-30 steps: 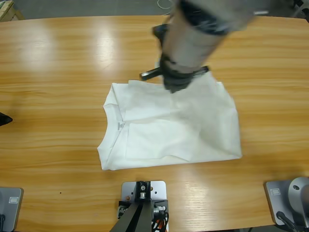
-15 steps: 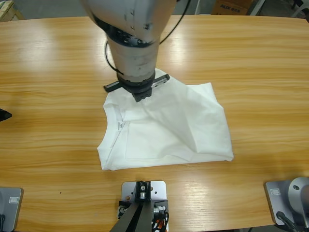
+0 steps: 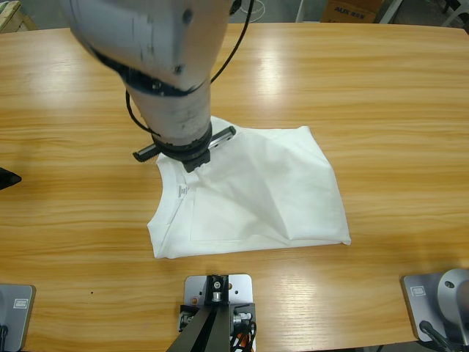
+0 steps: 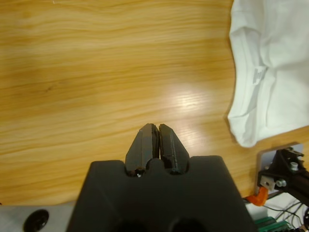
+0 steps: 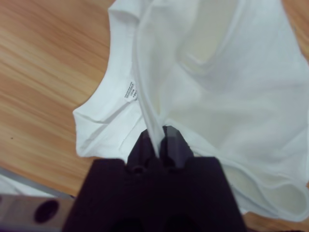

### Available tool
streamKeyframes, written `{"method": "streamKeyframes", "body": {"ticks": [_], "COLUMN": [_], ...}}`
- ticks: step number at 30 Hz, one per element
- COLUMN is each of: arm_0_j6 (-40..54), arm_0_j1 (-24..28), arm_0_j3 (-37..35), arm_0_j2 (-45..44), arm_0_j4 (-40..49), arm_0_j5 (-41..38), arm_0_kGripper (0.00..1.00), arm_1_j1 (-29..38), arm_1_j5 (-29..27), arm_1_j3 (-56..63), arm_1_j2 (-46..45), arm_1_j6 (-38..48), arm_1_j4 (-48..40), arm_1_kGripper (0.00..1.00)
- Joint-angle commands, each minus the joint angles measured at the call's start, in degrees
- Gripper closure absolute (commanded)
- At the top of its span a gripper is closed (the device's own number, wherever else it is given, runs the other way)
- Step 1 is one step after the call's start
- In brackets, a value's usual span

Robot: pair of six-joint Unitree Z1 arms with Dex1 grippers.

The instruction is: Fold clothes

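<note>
Right claw (image 5: 157, 140) dragged T-shirt (image 3: 278, 198) edge further left toward collar

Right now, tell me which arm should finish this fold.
The right. Its gripper is shut on a hem of the shirt, drawn over toward the collar, so it only needs to lay the edge down. The left gripper is shut on nothing, over bare table beside the shirt.
</note>
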Motion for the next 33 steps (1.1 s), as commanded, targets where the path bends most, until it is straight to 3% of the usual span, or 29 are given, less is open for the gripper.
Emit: {"method": "streamKeyframes", "body": {"ticks": [1, 8, 9, 10, 11, 18, 23, 26, 30, 32, 33], "arm_0_j6": [-0.6, -0.6, -0.6, -0.6, -0.6, -0.6, -0.6, -0.7, -0.6, -0.6, -0.7], "arm_0_j1": [0.3, 0.3, 0.3, 0.3, 0.3, 0.3, 0.3, 0.2, 0.1, -0.3, -0.5], "arm_0_j3": [2.5, 3.4, 3.5, 3.6, 3.6, 3.7, 4.1, 4.7, 4.3, 3.9, 3.9], "arm_0_j2": [-1.2, -2.1, -2.1, -2.0, -1.9, -1.4, -1.5, -1.0, 0.6, 1.1, 1.3], "arm_0_j4": [-0.6, -0.6, -0.6, -0.6, -0.6, -1.4, -1.8, -3.1, -4.6, -5.0, -5.0], "arm_0_j5": [0.7, 0.7, 0.7, 0.6, 0.6, 0.5, 0.4, 0.3, -0.1, -0.4, -0.4], "arm_0_kGripper": [1.000, 1.000, 1.000, 1.000, 1.000, 1.000, 1.000, 1.000, 1.000, 1.000, 1.000], "arm_1_j1": [1.2, 1.2, 1.2, 1.2, 1.5, 2.4, 2.1, -0.2, -2.7, -4.1, -4.7], "arm_1_j5": [2.2, 3.1, 4.0, 4.7, 4.7, 7.8, 1.9, 0.6, 4.2, 7.5, 8.9], "arm_1_j3": [-2.1, -4.5, -5.1, -5.5, -6.4, -11.6, -10.2, -1.0, 19.8, 30.3, 34.9], "arm_1_j2": [6.2, 7.6, 8.0, 8.1, 7.9, 5.2, -2.8, -11.8, -23.6, -28.0, -29.6], "arm_1_j6": [-0.8, -0.8, -0.8, -0.8, -0.8, -2.7, -4.1, -4.8, -5.0, -5.2, -5.4], "arm_1_j4": [0.5, 0.5, 0.5, 0.5, 0.5, 0.9, 3.3, 1.9, -10.4, -18.5, -22.3], "arm_1_kGripper": [1.000, 1.000, 0.829, 0.262, 0.014, 0.000, 0.002, 0.023, 0.030, 0.168, 0.184]}}
